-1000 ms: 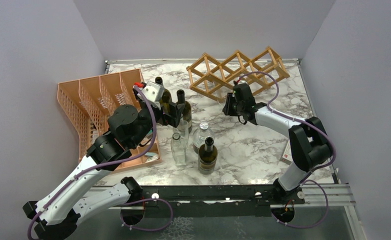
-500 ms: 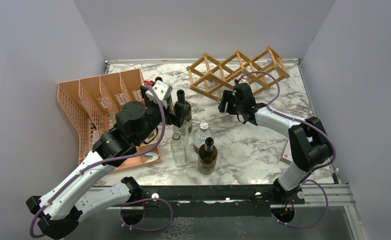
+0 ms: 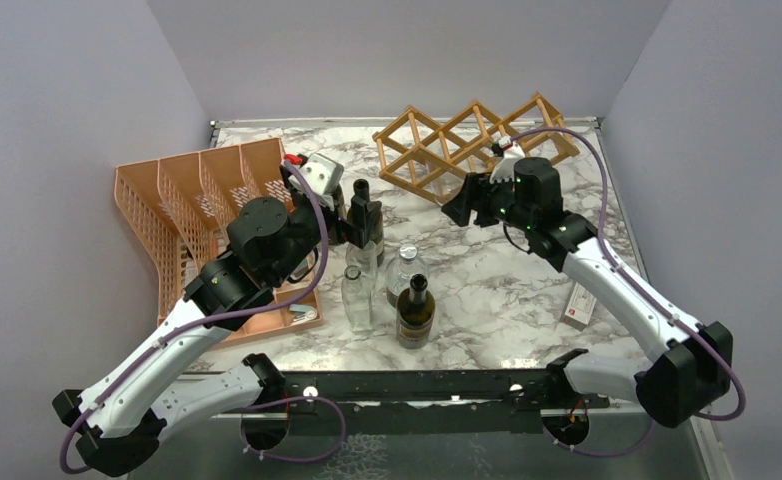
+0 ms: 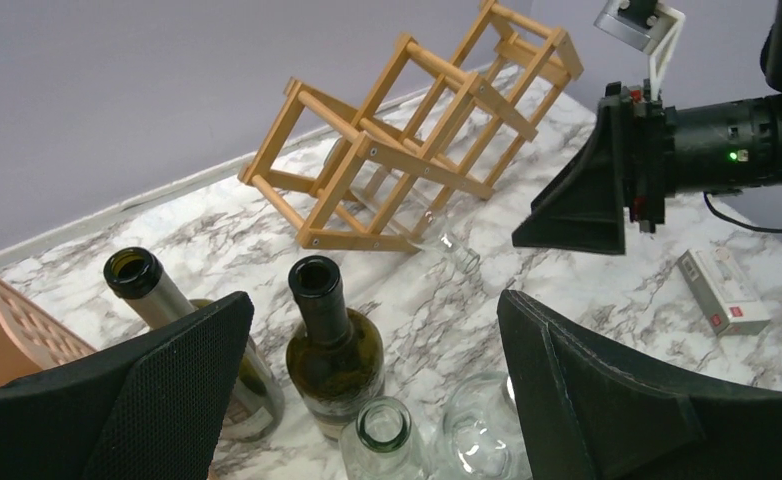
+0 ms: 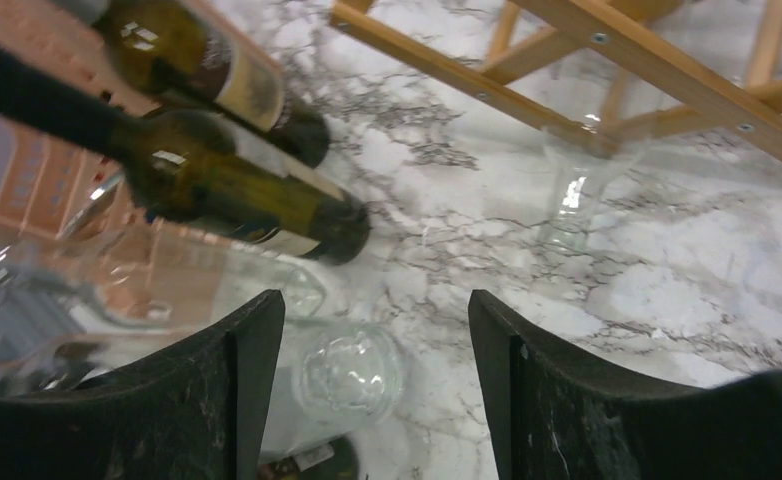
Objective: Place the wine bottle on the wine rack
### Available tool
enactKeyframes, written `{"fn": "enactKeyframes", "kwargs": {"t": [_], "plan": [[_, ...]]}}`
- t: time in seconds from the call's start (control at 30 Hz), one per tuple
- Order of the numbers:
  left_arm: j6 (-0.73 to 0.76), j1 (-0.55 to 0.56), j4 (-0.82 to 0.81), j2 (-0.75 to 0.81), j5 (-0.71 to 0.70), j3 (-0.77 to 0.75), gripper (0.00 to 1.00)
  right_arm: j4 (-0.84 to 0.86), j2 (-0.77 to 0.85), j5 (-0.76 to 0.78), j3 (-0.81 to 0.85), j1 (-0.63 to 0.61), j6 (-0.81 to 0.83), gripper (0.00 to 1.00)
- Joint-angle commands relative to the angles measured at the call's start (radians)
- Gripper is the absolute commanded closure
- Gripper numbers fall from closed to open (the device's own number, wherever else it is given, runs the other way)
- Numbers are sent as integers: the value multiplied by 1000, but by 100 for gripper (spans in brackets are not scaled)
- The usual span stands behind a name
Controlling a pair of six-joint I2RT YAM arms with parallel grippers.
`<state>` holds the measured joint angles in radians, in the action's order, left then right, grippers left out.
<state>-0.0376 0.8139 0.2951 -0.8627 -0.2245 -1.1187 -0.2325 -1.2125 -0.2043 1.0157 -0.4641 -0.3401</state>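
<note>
Since a second ago the right arm has swung its elbow out wide, and the left gripper [image 4: 375, 300] has moved only slightly, staying near the dark wine bottle [image 4: 332, 355]. That bottle stands upright on the marble table [image 4: 527, 250], mouth uncorked, roughly centred in the gap between the left jaws, which are spread wide and touch nothing. It looks empty, so probably only moderately heavy. It is rigid, smooth glass that would slip and would break if dropped. I would take it on the straight body below the shoulder, not the thin neck.

A second dark bottle [image 4: 172, 320] stands just outside one finger, close enough to be knocked. Two clear bottles [image 4: 379, 438] stand on the wrist side of the gap. Beyond the jaws, well apart, sits the wine rack [image 4: 419, 166], with what looks like a clear bottle [image 5: 572, 195] already lying in a low cell. The right gripper [image 5: 375, 297] hovers beside the rack, jaws also apart and empty.
</note>
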Motion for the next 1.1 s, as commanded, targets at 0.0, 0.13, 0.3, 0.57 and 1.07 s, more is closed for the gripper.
{"fn": "enactKeyframes", "kwargs": {"t": [0.0,0.13,0.3,0.57,1.07], "plan": [[-59,0,-96,31,20,38,1,-124,43,-240,58,-17,94,31],[-101,0,-105,47,-30,60,1,-163,54,-272,106,-59,130,31],[-123,0,-110,80,-93,75,1,-165,22,-250,206,-162,154,31],[-103,1,-69,144,-237,30,1,-156,-148,-38,353,-365,203,36],[-26,1,-140,210,-369,62,1,-37,-361,39,427,-485,268,39]]}}
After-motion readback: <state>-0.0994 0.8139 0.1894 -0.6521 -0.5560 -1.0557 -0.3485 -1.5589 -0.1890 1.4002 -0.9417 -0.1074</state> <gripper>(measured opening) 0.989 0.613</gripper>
